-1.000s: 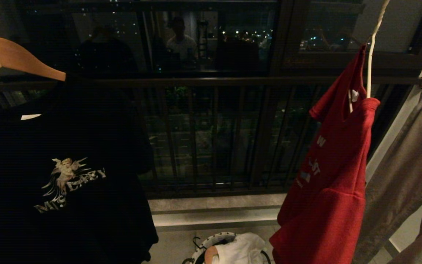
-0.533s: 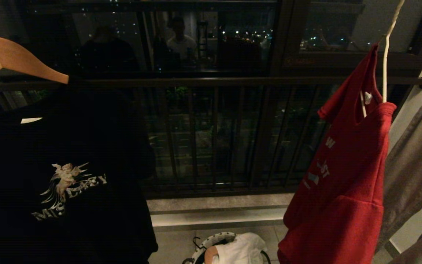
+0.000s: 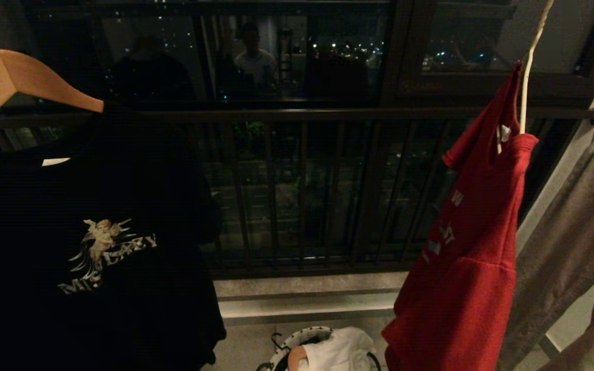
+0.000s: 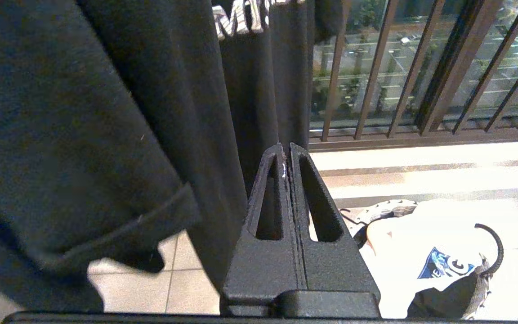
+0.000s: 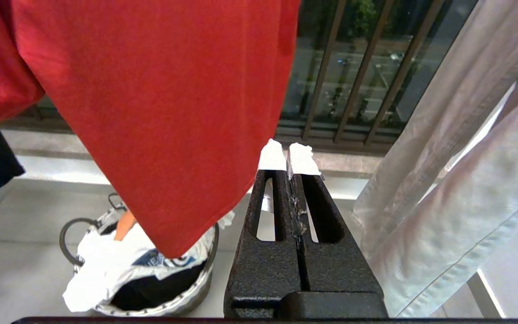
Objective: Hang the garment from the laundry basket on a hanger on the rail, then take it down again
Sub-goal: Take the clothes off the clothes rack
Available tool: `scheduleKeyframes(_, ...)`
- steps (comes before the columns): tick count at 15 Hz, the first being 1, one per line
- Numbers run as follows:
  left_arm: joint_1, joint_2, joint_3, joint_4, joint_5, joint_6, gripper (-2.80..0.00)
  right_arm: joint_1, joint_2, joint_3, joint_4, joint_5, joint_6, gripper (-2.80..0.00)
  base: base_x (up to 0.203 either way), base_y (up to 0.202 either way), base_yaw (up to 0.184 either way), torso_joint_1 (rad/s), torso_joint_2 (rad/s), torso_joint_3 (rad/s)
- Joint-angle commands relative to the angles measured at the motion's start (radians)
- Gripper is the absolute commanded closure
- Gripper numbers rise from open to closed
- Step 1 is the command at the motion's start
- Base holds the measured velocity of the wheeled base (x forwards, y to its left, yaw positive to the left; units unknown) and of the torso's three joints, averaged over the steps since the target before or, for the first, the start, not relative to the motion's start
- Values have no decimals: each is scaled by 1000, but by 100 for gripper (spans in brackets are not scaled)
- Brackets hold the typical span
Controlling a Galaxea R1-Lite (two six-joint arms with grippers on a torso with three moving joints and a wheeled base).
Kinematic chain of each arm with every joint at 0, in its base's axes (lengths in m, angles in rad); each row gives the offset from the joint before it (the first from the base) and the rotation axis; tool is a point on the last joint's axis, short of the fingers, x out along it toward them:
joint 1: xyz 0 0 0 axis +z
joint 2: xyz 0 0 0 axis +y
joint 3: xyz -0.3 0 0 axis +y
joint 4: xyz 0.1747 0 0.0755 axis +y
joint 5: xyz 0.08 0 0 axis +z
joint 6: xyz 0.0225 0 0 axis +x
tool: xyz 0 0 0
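Note:
The red garment [image 3: 462, 247] hangs at the right on the thin cream hanger [image 3: 525, 77], whose wire runs up out of the head view; the rail is out of view. One shoulder sits much higher than the other. On the floor below stands the laundry basket [image 3: 297, 337] with a white T-shirt [image 3: 341, 353] in it. Neither gripper shows in the head view. My right gripper [image 5: 288, 155] is shut and empty, low beside the garment's [image 5: 164, 90] hem, with the basket [image 5: 198, 288] beyond. My left gripper [image 4: 284, 148] is shut and empty, next to the black T-shirt [image 4: 106, 112].
The black T-shirt [image 3: 85, 247] with an angel print hangs on a wooden hanger [image 3: 23, 82] at the left. A pale grey garment [image 3: 570, 232] hangs right of the red one. Dark balcony railings [image 3: 302, 190] and a window stand behind, above a low sill.
The red garment and its hanger swung right, then back left. The black T-shirt and wooden hanger drifted slightly right. Railings and basket have stayed put.

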Motion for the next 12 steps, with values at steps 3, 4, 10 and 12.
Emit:
scheduleKeyframes(3, 0, -1, 0, 0, -1, 1, 0, 0, 49, -35, -6, 3, -1, 0, 0, 0, 0, 0, 0, 0)
scheduleKeyframes(4, 0, 0, 0, 0, 1, 1, 0, 0, 61, -47, -6, 3, -1, 0, 0, 0, 0, 0, 0, 0)
scheduleKeyframes(10, 0, -1, 0, 0, 0, 1, 0, 2, 218, -192, -9, 11, 35, 0, 0, 0, 0, 0, 0, 0)
scheduleKeyframes(12, 0, -1, 0, 0, 1, 1, 0, 2, 305, -266, -11, 19, 45, 0, 0, 0, 0, 0, 0, 0)
